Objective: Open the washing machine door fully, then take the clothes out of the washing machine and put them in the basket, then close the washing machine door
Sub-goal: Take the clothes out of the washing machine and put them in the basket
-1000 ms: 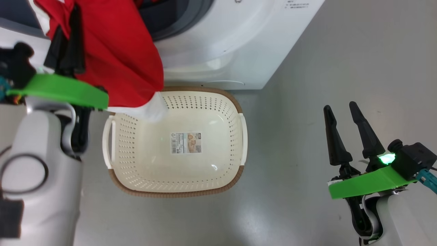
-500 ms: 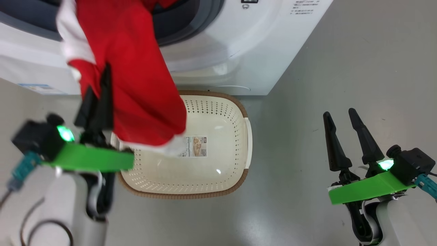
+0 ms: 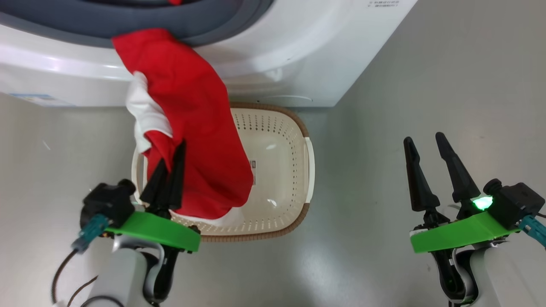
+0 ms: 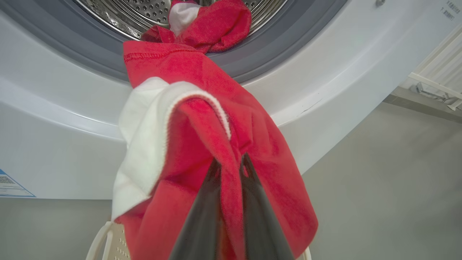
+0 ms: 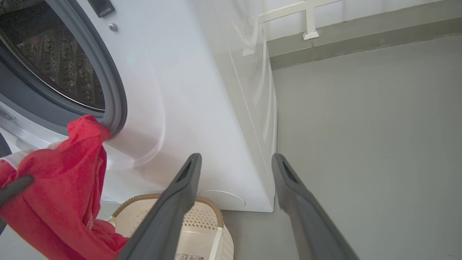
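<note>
My left gripper point(image 3: 174, 151) is shut on the clothes point(image 3: 200, 128), a red garment with a white panel that stretches from the washing machine point(image 3: 290, 55) opening down over the basket point(image 3: 294, 170). In the left wrist view the clothes point(image 4: 202, 144) drape over my fingers point(image 4: 205, 216) and trail into the steel drum point(image 4: 119, 14), where more red fabric point(image 4: 213, 25) lies. The cream basket stands on the floor right in front of the machine. My right gripper point(image 3: 424, 143) stands open and empty at the right, well clear of the basket. The washing machine door is out of view.
Grey floor point(image 3: 426, 76) spreads to the right of the machine. The right wrist view has the machine's white side point(image 5: 223, 108), the grey rubber ring point(image 5: 108, 83) and a wall base point(image 5: 325, 39) behind. A blue label point(image 4: 11, 184) sits at the machine's lower left corner.
My left gripper has pulled back and down from the drum toward the basket's near left corner, drawing the red garment out over the basket. The right gripper has held still.
</note>
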Motion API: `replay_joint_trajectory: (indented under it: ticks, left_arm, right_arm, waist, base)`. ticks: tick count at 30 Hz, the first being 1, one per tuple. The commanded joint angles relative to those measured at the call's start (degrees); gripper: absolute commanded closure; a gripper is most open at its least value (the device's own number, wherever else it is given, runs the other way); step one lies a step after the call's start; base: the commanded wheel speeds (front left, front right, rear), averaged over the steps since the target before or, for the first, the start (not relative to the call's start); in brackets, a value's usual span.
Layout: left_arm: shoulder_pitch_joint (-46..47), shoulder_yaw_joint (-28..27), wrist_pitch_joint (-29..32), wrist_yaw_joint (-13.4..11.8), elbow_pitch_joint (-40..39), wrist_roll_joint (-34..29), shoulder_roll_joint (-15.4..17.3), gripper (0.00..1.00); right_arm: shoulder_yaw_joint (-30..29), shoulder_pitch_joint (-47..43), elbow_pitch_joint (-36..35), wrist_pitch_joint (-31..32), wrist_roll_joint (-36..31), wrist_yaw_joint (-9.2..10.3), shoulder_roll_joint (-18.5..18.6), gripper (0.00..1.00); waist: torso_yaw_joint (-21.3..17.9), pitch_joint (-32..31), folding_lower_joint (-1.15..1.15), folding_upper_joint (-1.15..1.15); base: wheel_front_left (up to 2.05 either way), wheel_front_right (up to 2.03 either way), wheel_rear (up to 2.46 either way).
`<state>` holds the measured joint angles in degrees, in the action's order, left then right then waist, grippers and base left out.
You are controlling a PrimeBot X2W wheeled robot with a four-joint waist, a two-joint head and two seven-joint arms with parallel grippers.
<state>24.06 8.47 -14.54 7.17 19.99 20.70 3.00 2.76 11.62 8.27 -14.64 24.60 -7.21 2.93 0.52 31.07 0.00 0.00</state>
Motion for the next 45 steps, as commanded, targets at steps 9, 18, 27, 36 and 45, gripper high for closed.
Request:
replay_joint_trajectory:
  ticks: [9,18,27,36,45]
  left_arm:
    - [6.95,3.02,-0.46,0.32,12.94,1.02,2.27,1.0]
    - [15.15,7.81,-0.46,0.32,28.84,4.54,4.04,1.0]
    - [21.59,13.24,-0.46,0.32,37.13,8.37,5.92,1.0]
    - [24.48,15.82,-0.46,0.32,38.98,11.58,7.27,0.0]
    - [22.37,14.66,-0.46,0.32,37.32,13.04,7.47,0.0]
  right_arm:
    - [1.56,1.58,-2.37,-0.36,0.03,-0.28,-0.05,0.0]
    - [1.75,3.6,-3.29,-0.36,0.47,-0.28,-0.05,0.0]
    - [2.58,4.89,-3.85,-0.36,0.56,-0.28,-0.05,0.0]
    - [2.57,5.0,-3.97,-0.36,0.3,-0.28,-0.05,0.0]
    - [2.02,4.45,-2.97,-0.36,-0.14,-0.28,-0.05,0.0]
  waist:
    - [-1.76,5.55,0.0,0.0]
    - [-3.02,10.89,0.0,0.0]
    - [-4.02,14.32,0.0,0.0]
    - [-3.97,14.87,0.0,0.0]
    - [-3.31,10.98,0.0,0.0]
  base:
    - [0.0,0.0,0.0]
    - [0.0,0.0,0.0]
    - [0.0,0.0,0.0]
    - [0.0,0.0,0.0]
    - [0.0,0.0,0.0]
